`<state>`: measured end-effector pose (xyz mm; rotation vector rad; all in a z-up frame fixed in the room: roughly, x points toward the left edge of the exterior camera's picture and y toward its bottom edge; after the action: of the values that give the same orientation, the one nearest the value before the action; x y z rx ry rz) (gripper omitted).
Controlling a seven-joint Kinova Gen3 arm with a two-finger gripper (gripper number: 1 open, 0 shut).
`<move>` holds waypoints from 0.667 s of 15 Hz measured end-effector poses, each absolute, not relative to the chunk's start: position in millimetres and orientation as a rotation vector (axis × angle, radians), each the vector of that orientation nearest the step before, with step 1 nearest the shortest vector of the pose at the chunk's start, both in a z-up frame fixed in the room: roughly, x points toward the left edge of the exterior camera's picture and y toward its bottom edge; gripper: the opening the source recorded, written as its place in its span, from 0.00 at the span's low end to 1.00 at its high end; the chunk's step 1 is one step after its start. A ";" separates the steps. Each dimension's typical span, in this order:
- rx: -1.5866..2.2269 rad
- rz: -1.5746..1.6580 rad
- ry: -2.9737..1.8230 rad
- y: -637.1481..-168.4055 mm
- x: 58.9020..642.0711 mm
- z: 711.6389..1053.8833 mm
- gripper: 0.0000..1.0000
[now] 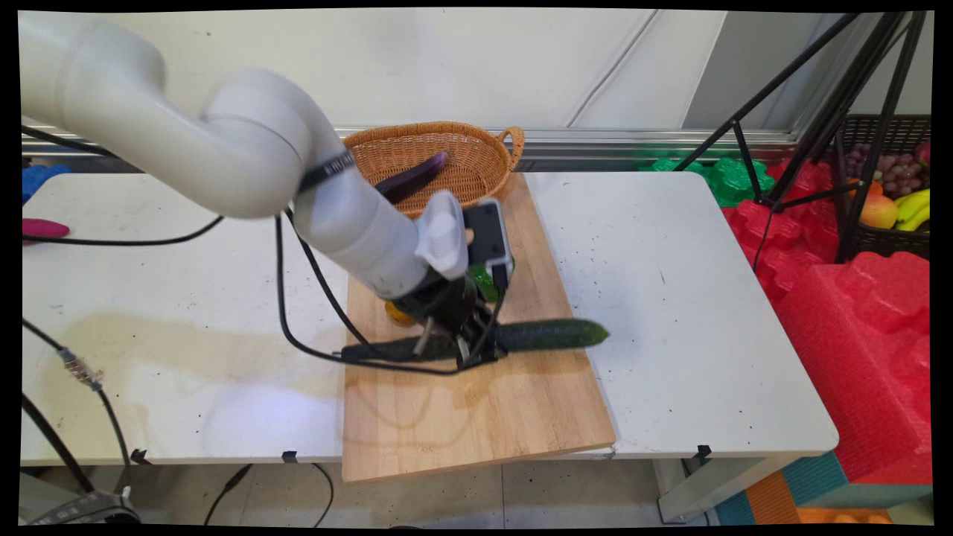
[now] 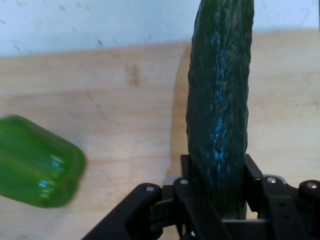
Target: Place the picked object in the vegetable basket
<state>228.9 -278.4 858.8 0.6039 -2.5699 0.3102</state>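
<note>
green cucumber [image 1: 547, 334] in claw [image 1: 467, 350] seemingly

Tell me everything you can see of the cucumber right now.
The cucumber is long, dark green and bumpy-skinned, whole as far as shows. It lies level, crosswise over the wooden cutting board, its right tip reaching past the board's right edge. The end effector is shut on it near mid-length, fingers on either side in the hand view. Whether it rests on the board or hangs just above cannot be told. A green pepper sits nearby, apart from it.
</note>
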 end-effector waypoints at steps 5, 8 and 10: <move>0.636 0.370 -2.480 -282.5 243.3 908.1 0.00; 0.673 0.412 -2.420 -289.7 253.1 935.6 0.00; 0.710 0.451 -2.377 -298.6 262.4 954.2 0.00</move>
<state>262.4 -298.6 954.2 0.7096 -2.3769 0.4509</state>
